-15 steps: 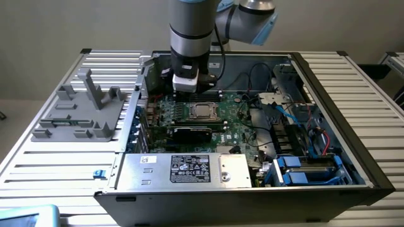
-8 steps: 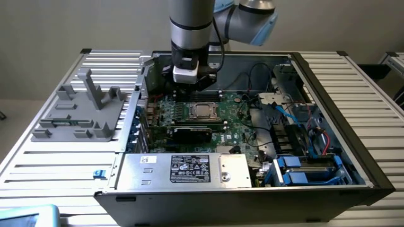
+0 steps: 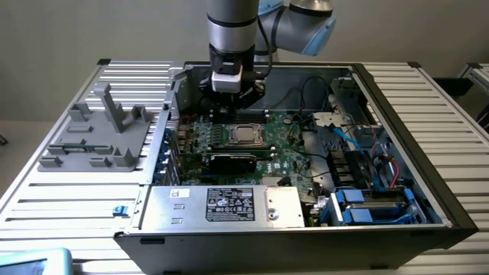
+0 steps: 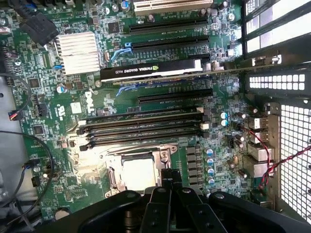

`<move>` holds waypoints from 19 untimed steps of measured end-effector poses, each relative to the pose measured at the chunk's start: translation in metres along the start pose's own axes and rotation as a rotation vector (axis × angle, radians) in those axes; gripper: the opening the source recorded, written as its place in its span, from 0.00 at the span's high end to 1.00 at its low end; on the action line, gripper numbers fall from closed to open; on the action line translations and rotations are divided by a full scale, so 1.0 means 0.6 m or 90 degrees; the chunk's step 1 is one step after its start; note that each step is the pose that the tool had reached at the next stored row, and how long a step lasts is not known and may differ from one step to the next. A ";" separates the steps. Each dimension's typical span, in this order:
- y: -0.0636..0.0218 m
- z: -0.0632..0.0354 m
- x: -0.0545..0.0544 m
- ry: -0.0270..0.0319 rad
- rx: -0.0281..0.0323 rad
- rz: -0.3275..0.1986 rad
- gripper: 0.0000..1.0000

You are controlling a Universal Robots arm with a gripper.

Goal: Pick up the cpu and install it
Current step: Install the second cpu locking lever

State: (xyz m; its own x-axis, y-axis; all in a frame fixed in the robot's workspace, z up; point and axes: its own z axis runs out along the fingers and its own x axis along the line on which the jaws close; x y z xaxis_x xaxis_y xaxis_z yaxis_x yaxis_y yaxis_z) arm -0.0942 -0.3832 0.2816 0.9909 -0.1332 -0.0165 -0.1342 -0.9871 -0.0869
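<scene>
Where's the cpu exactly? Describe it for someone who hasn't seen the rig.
Start at the open computer case and find the green motherboard inside. Near its middle, below the arm's pincer, sits the cpu in a metal-framed socket. It is the lone shiny silver square, unlike the black graphics card beside it.

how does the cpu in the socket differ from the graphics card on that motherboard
The cpu is a small square chip with a shiny silver top; the graphics card is a long black bar. The cpu lies flat in its socket, the graphics card stands on edge in a slot. The cpu sits nearer the gripper. Both sit on the green motherboard.
</scene>
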 end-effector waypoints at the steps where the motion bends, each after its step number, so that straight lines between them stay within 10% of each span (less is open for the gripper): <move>1: -0.003 0.000 0.001 0.0024 -0.0050 0.000 0.89; 13: -0.032 -0.020 0.028 0.0182 -0.0112 -0.001 0.89; 19: -0.040 -0.021 0.034 0.0198 -0.0141 -0.001 0.89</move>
State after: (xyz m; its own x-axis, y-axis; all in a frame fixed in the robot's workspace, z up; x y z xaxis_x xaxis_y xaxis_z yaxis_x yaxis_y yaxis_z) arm -0.0708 -0.3635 0.2959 0.9910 -0.1333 0.0147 -0.1321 -0.9891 -0.0648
